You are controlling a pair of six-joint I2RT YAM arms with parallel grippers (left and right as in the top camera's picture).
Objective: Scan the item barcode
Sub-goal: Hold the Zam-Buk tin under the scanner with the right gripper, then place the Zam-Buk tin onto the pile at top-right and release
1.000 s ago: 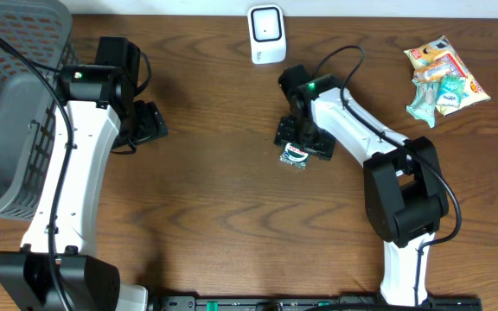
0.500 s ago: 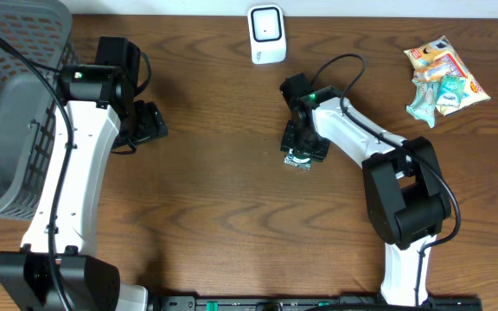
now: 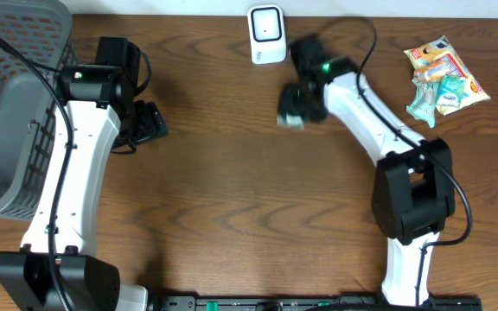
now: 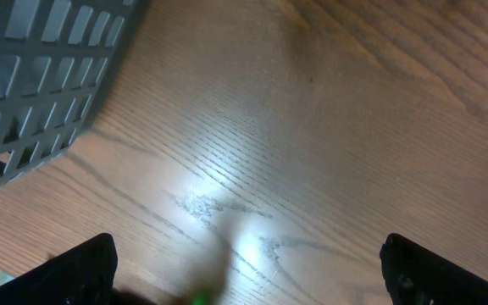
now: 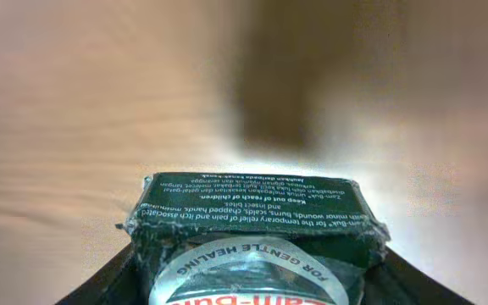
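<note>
The item is a dark green pack with white print and a round silver-lidded tin showing in its front. My right gripper is shut on it, a dark finger on each side. In the overhead view the item is a blur held off the table by the right gripper, just below and right of the white scanner at the back edge. No barcode shows. My left gripper is open over bare wood; its dark fingertips stand far apart with nothing between them.
A grey slatted basket fills the left side, and its wall is close to the left gripper. A pile of snack packets lies at the back right.
The right gripper closed on the item, lifted it off the table and carried it back and up toward the scanner. The left arm stayed still.
</note>
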